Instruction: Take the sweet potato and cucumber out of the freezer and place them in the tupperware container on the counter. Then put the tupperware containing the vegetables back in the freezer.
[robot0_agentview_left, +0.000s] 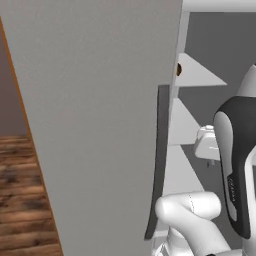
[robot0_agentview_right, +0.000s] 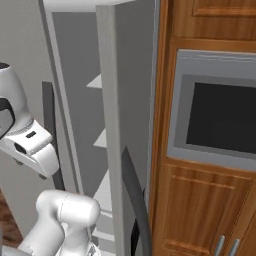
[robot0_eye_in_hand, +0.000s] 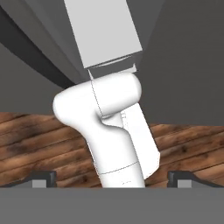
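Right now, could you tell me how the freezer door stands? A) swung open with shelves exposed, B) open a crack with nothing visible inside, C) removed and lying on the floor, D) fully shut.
A: the freezer door is swung wide, and pale shelves show inside the freezer beside it.

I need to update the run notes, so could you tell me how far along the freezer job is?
Done: the freezer door stands open, baring the shelves. In hand: nothing; the gripper is open and empty. Left: everything else; a brown speck at a shelf's edge may be the sweet potato.
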